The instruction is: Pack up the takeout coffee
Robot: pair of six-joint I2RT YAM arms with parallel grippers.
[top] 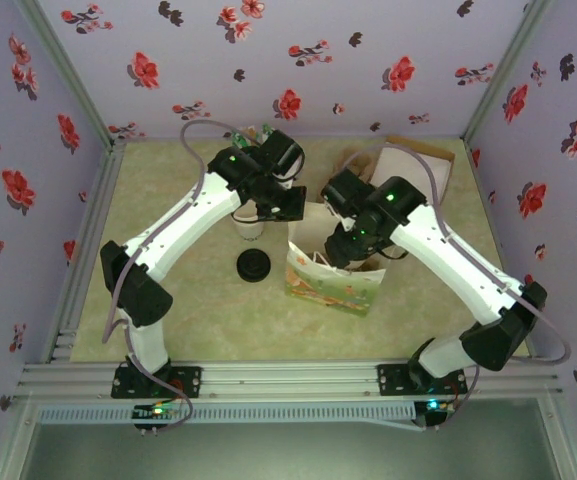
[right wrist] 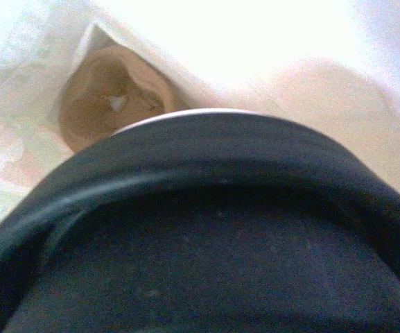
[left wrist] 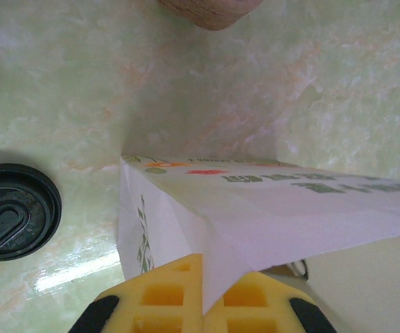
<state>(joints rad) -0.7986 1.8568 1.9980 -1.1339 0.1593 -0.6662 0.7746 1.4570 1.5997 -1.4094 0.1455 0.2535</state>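
Black-lidded takeout coffee (right wrist: 200,229), white green-printed bag (top: 333,285), green marbled table (top: 218,320)

We see a pale green marbled table (top: 168,300). Just left of the frame's centre a black lid (top: 254,266) lies flat on it. Right above the lid stands a cream cup (top: 249,228), partly hidden. To the lid's right, near the centre, a printed paper bag (top: 333,282) stands upright. Cream and brown cardboard pieces (top: 418,168) lie in the upper right. In the left wrist view the lid sits at the left edge, apart from the bag.
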